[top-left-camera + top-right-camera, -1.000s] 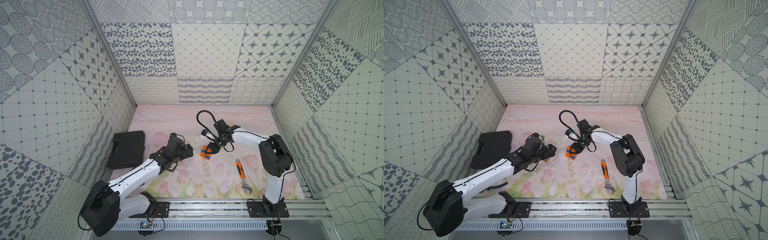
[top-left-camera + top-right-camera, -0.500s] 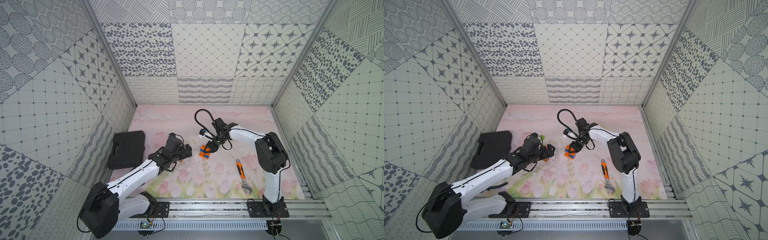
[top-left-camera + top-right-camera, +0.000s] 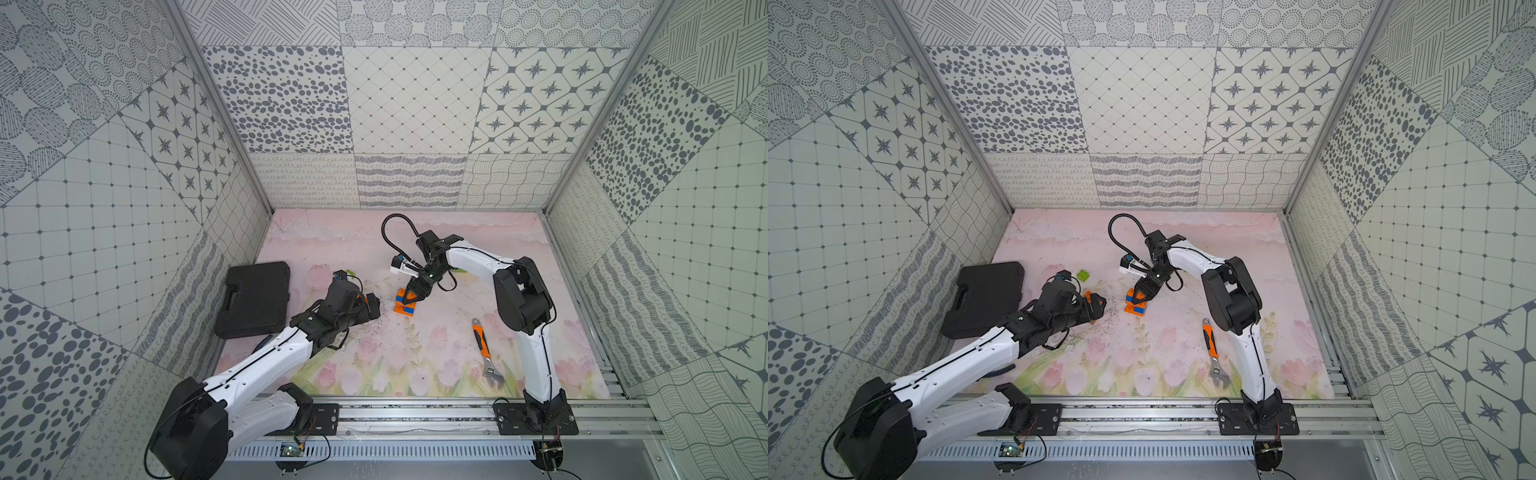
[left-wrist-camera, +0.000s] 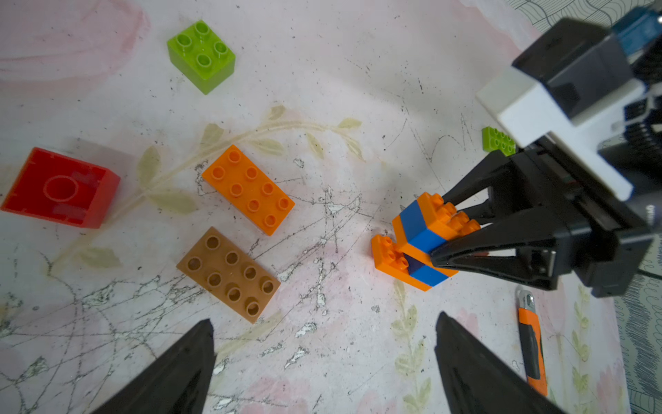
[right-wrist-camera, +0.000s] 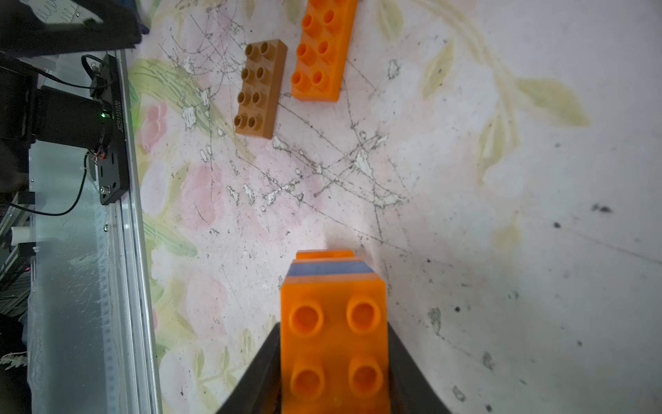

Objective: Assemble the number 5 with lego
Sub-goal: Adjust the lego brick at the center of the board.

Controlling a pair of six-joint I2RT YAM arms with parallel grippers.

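Near the middle of the floral mat (image 3: 415,357) stands the orange-and-blue lego stack (image 4: 421,247), its top orange brick (image 5: 335,344) flanked on both sides by the right gripper (image 4: 439,229) fingers, whether pinching or just released I cannot tell; beside it lie loose orange (image 4: 248,189), brown (image 4: 229,274), red (image 4: 61,188) and lime (image 4: 201,55) bricks, the left gripper (image 4: 322,362) spread wide above them

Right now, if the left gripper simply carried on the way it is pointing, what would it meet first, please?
The open left gripper points towards the brown brick, so it would probably reach that first, then the orange brick; depth is uncertain.
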